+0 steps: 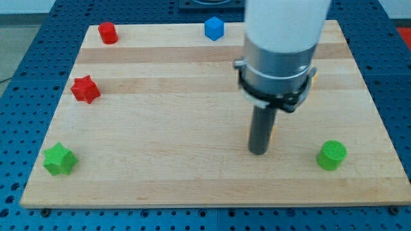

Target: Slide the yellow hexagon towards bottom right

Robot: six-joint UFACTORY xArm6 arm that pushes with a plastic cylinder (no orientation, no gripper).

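Observation:
My tip (258,153) rests on the wooden board (160,160), right of centre and toward the view's bottom. A thin yellow sliver (272,131) shows just at the rod's right edge, touching it or right behind it. Its shape is hidden by the rod, so I cannot tell if it is the yellow hexagon. Another small yellow bit (314,78) peeks out behind the arm's body at the right. The green cylinder (331,155) stands to the right of my tip, apart from it.
A red cylinder (108,32) is at the top left and a blue cube (214,28) at the top centre. A red star (85,89) is at the left edge and a green star (59,159) at the bottom left.

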